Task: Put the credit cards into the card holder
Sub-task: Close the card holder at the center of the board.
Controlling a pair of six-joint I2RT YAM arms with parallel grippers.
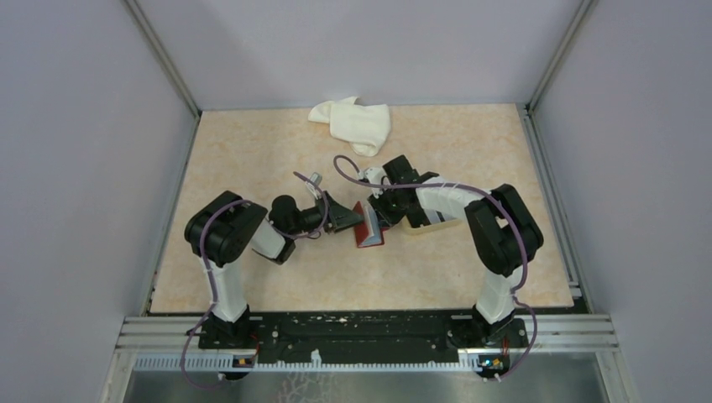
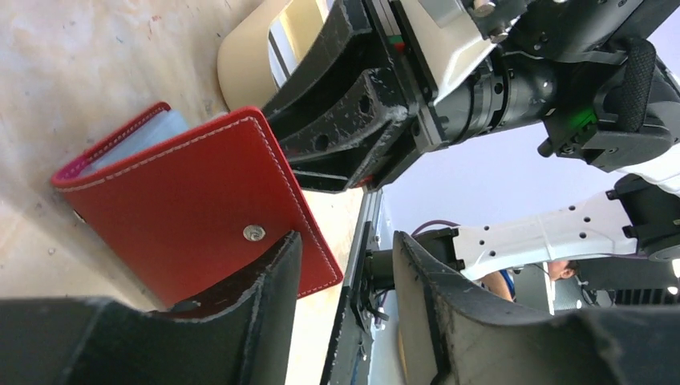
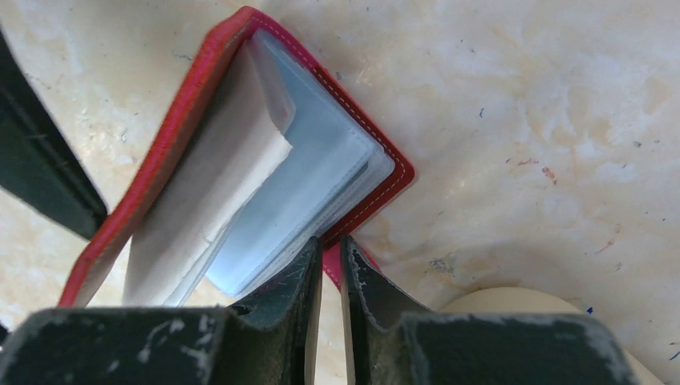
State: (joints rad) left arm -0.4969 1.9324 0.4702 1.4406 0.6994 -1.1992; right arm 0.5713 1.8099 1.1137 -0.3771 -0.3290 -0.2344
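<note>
The small dark red leather-like folding card holder (image 1: 367,227) lies half open on its back cover, just beside the beige rounded-rectangle tray (image 2: 240,64), on the tray's left. The right gripper (image 3: 330,273) reaches over the tray, its fingers nearly together and pinched on the holder's red edge. On the side of the holder away from the tray, the left gripper (image 2: 346,241) has its fingers apart, one close against the snap-studded cover. We judge the pinch thin. If the left fingers push that cover, the holder could twist free, and its clear plastic sleeves (image 3: 321,176) would fold shut. The crumpled white cloth (image 1: 353,122) lies well beyond the tray, so we see no hazard there.
</note>
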